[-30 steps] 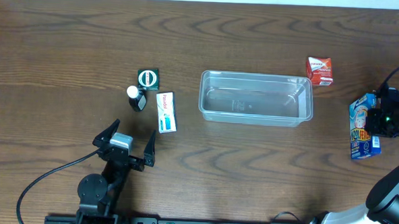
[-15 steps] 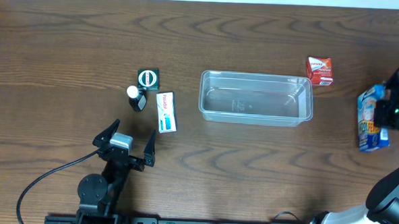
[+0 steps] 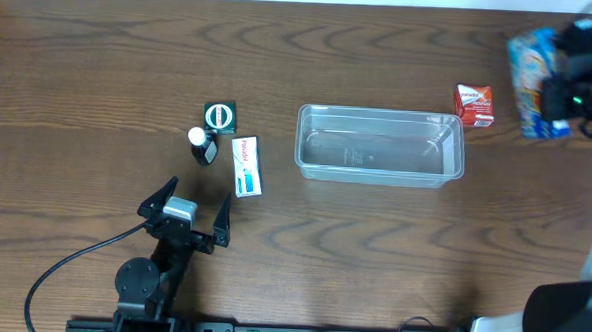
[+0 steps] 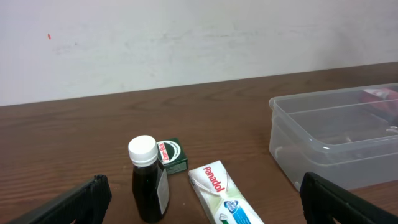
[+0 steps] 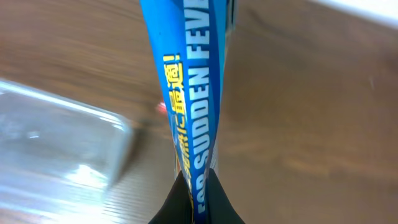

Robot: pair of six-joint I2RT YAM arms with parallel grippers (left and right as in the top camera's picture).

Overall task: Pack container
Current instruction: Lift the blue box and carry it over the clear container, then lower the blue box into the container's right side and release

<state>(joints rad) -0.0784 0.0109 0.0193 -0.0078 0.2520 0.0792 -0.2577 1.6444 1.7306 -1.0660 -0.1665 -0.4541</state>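
The clear plastic container sits at the table's centre and looks empty; it also shows in the left wrist view and the right wrist view. My right gripper is shut on a blue packet, held in the air at the far right, right of the container; its fingers pinch the blue packet. My left gripper is open and empty, just in front of a white Panadol box, a dark bottle with a white cap and a green box.
A small red box lies by the container's far right corner. The left arm's cable runs along the front left of the table. A white wall stands behind the table.
My right gripper has lifted the blue packet and carried it toward the back of the table and slightly left. The left arm has not moved.
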